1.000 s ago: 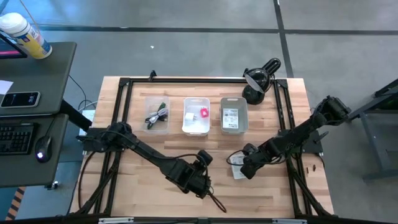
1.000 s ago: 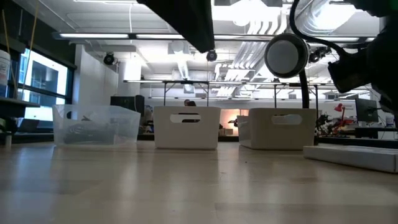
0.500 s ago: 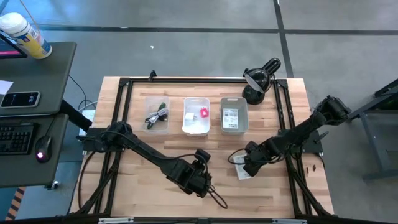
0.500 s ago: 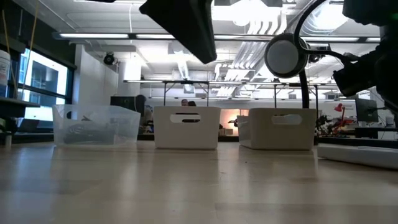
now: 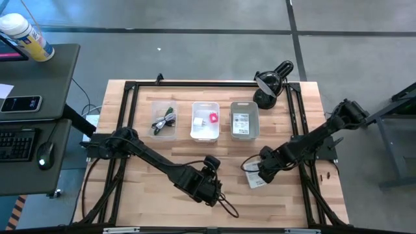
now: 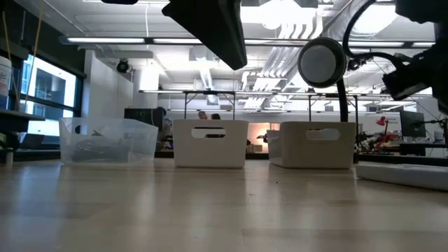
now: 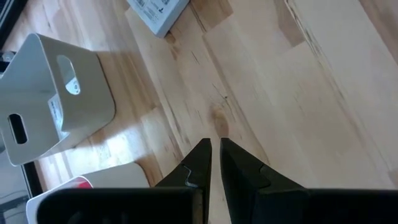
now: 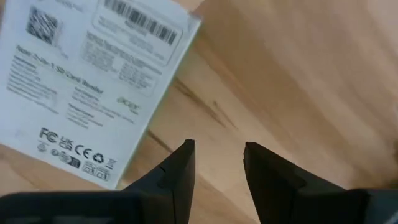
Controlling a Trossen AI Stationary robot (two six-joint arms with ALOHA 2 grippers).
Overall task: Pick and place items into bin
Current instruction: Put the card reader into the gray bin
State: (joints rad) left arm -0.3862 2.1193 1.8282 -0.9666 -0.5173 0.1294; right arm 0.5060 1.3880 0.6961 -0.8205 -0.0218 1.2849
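Packet (image 5: 256, 180) beside right hand (image 5: 262, 173).

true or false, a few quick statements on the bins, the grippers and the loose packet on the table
1. Three bins stand in a row at the table's far side. True.
2. The right gripper grips the white printed packet. False: it is open over bare wood, the packet beside it.
3. The left gripper is shut. True.
4. The middle bin is empty. False: it holds a small white cube and a pink piece.
5. The right-hand bin holds a printed card. True.
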